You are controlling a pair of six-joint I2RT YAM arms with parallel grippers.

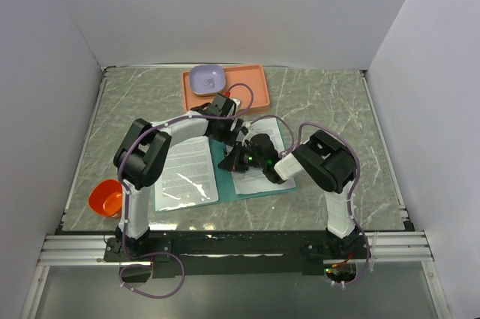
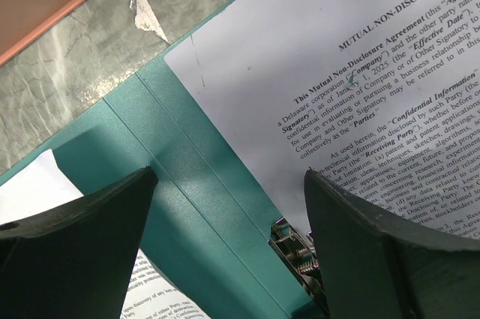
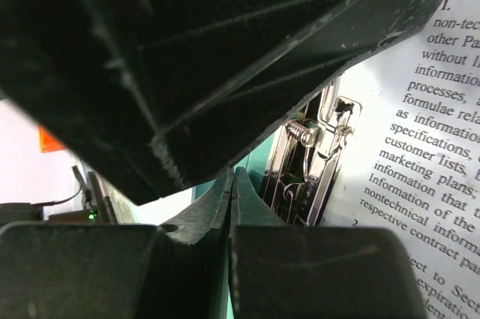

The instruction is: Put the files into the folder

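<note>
The teal folder (image 1: 270, 188) lies open in the middle of the table. One printed file (image 1: 187, 173) rests on its left half and another file (image 1: 279, 139) on its right half. My left gripper (image 1: 238, 142) hangs open over the spine. In the left wrist view its fingers (image 2: 75, 244) straddle the teal spine (image 2: 187, 206) and the metal fastener (image 2: 296, 253), with the right-hand file (image 2: 337, 71) beyond. My right gripper (image 1: 234, 163) is shut, its tips (image 3: 233, 175) beside the fastener (image 3: 315, 161), just under the left gripper's dark finger (image 3: 187, 56). Nothing shows between them.
An orange-pink tray (image 1: 240, 88) stands just behind the folder with a lavender bowl (image 1: 206, 79) on its left end. An orange bowl (image 1: 106, 197) sits at the table's left front. White walls close in the left, back and right.
</note>
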